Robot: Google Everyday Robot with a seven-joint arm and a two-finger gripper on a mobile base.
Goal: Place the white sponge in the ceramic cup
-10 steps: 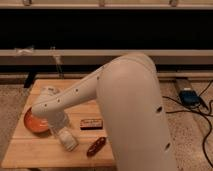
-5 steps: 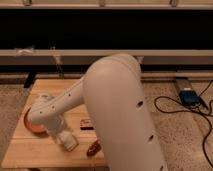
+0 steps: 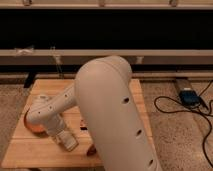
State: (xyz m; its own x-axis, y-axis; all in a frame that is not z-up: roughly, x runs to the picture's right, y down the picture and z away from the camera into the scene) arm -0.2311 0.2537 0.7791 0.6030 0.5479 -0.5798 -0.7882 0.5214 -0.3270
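The arm [image 3: 112,110] fills the middle of the view, its thick white upper link rising from the bottom edge and hiding much of the wooden desk [image 3: 47,89]. From that link a thinner section reaches left to a rounded joint above the orange plate [image 3: 30,126], then turns down and to the right. It ends in the end effector [image 3: 67,141], a pale blocky shape low over the front part of the desk, just right of the plate. The end effector is partly spread, but whether it is pinching anything cannot be told. The sponge cannot be picked out with any certainty, and the cup does not show either; the arm covers the desk's middle and right side. A dark bar [image 3: 83,126] peeks out beside the big link, and a reddish-brown thing [image 3: 92,149] lies near the desk's front edge against the arm. On the speckled floor to the right sits a blue box [image 3: 190,97] with black cables [image 3: 172,107] looping away from it.
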